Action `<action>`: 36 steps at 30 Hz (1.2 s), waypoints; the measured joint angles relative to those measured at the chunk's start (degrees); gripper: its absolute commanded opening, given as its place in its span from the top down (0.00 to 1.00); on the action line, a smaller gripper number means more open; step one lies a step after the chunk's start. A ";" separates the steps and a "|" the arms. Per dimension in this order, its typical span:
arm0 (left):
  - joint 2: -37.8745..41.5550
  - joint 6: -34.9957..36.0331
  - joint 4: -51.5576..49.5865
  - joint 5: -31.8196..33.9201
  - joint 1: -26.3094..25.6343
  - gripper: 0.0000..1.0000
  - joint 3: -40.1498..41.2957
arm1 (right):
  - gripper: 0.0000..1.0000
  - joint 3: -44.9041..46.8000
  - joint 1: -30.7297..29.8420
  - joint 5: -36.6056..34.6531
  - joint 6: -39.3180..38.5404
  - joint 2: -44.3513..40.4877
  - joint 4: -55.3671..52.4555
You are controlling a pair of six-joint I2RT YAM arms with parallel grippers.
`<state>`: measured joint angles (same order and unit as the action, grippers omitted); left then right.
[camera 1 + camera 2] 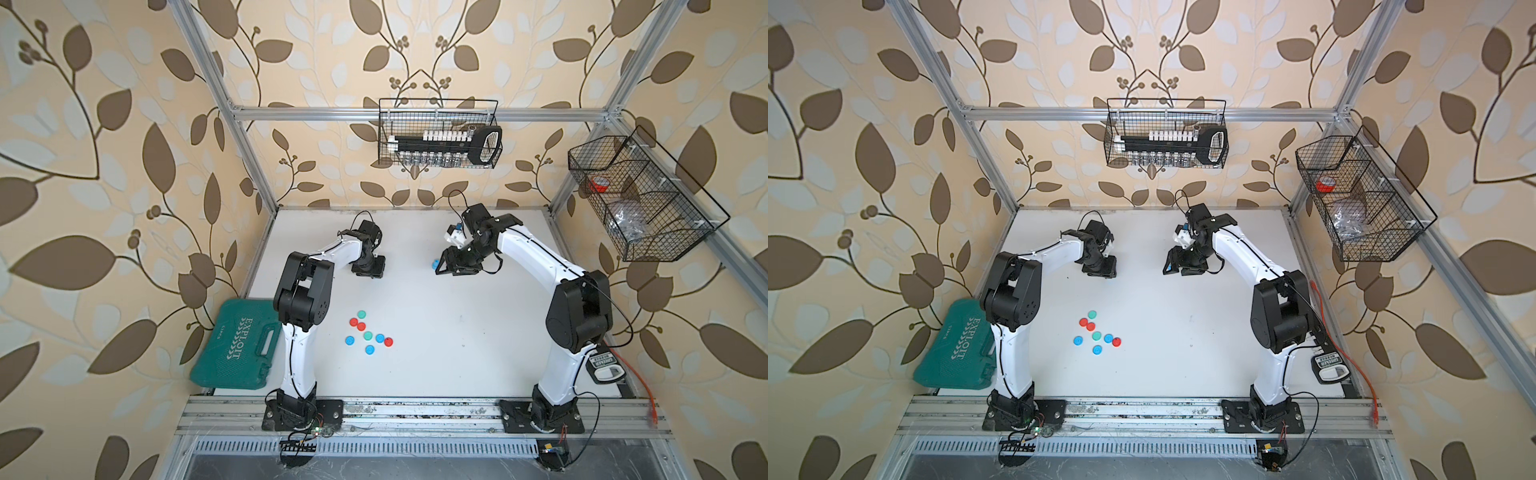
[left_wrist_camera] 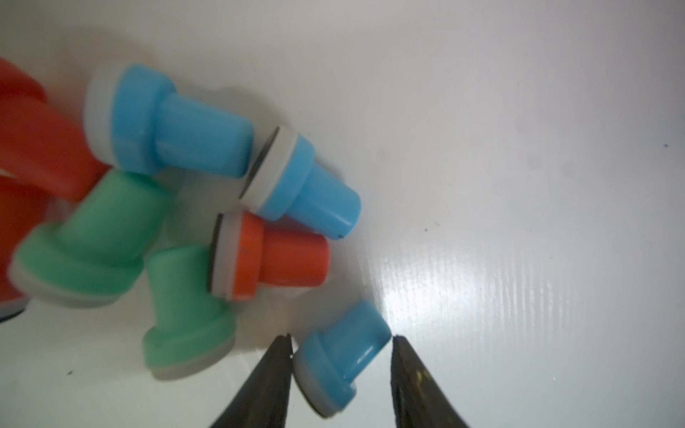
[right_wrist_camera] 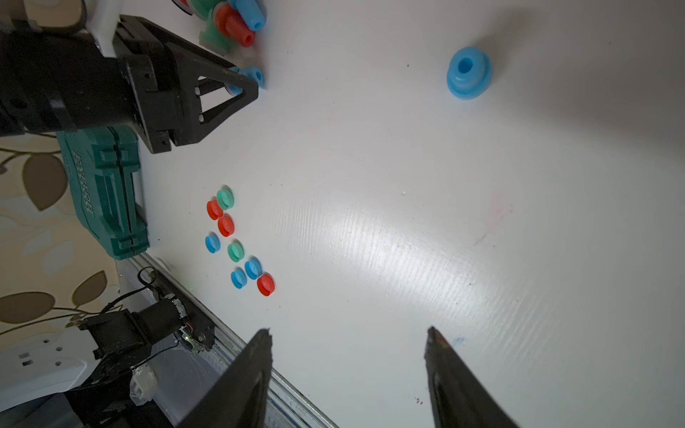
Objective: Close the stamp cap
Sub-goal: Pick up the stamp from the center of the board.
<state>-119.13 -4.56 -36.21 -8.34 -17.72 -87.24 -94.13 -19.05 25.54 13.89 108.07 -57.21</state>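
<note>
A blue stamp (image 2: 343,355) lies on its side on the white table (image 1: 457,332), toward the far left, between the fingertips of the left gripper (image 2: 341,336): one tip at its flange, the other at its handle end, though whether they squeeze it I cannot tell. Just beside it lies a heap of stamps (image 2: 192,122) in blue, red and green. Eight loose caps (image 1: 368,332) cluster nearer the front. A second blue stamp (image 3: 469,72) stands upright near the right gripper (image 3: 347,329), whose jaws are spread and empty. The wire basket (image 1: 384,124) on the back rail holds a black rack (image 1: 444,143) of white pieces above a row of small silvery cylinders. The side basket (image 1: 652,249) has a red roll (image 1: 599,184) in its far compartment and a crumpled clear bag (image 1: 629,220) in the middle one. A green case (image 1: 239,345), shut, lies at the table's left edge.
</note>
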 measured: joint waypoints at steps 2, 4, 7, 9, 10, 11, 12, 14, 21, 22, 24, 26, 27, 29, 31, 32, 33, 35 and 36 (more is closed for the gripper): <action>0.00 0.04 0.04 0.00 -0.37 0.58 0.11 | 0.39 0.07 0.07 0.02 0.02 -0.02 0.09; 0.00 0.07 0.04 0.00 -0.37 0.60 0.48 | 0.39 0.48 0.11 0.04 0.04 -0.17 0.39; 0.02 0.15 0.13 0.00 -0.72 0.62 1.18 | 0.39 1.49 0.11 0.07 0.17 -0.61 0.55; 0.04 0.15 0.44 0.00 -0.76 0.62 1.31 | 0.39 1.92 0.22 0.07 0.20 -0.79 0.50; 0.15 0.15 0.57 0.00 -1.01 0.63 1.51 | 0.39 2.01 0.22 0.07 0.22 -0.79 0.57; 0.31 0.15 0.83 0.09 -1.05 0.63 1.75 | 0.39 2.12 0.22 0.09 0.26 -0.81 0.72; 0.50 0.15 1.14 0.28 -1.11 0.64 2.10 | 0.39 2.27 0.26 0.09 0.33 -0.83 0.90; 0.79 0.15 1.57 0.46 -1.11 0.64 2.62 | 0.39 2.58 0.39 0.24 0.44 -0.87 1.03; 0.92 0.15 1.97 0.85 -1.14 0.69 2.93 | 0.39 3.06 0.48 0.44 0.63 -1.18 1.36; 0.96 0.17 1.99 0.85 -1.14 0.70 3.02 | 0.39 3.23 0.48 0.44 0.66 -1.44 1.38; 1.05 0.17 2.14 0.87 -1.14 0.71 3.19 | 0.39 3.39 0.50 0.44 0.81 -1.79 1.36; 1.29 0.15 2.36 0.87 -1.14 0.72 3.52 | 0.40 3.39 0.55 0.48 0.87 -1.95 1.38; 1.55 0.13 2.51 0.87 -1.14 0.72 3.87 | 0.39 3.39 0.59 0.48 0.87 -2.01 1.36; 2.32 0.02 2.60 0.87 -1.38 0.72 4.90 | 0.39 3.39 0.72 0.83 0.87 -2.01 1.31; 3.58 -0.02 2.12 0.92 -1.88 0.72 6.47 | 0.38 3.37 1.01 1.79 0.83 -2.05 1.27; 4.28 -0.04 1.79 0.92 -2.23 0.72 7.21 | 0.37 3.37 1.20 2.49 0.87 -2.16 1.22; 5.31 -0.04 1.44 1.05 -2.69 0.72 8.26 | 0.37 3.37 1.49 3.54 0.87 -2.32 1.11; 7.89 -0.04 0.48 1.14 -3.82 0.72 10.21 | 0.37 3.37 2.01 5.51 0.83 -2.95 0.79; 9.77 -0.09 0.02 1.16 -4.59 0.71 11.28 | 0.37 3.37 2.27 6.60 0.76 -3.48 0.50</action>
<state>-109.36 -4.64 -36.18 -7.18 -22.31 -75.96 -90.76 -16.78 32.14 14.66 104.60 -56.71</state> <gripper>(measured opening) 0.284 0.630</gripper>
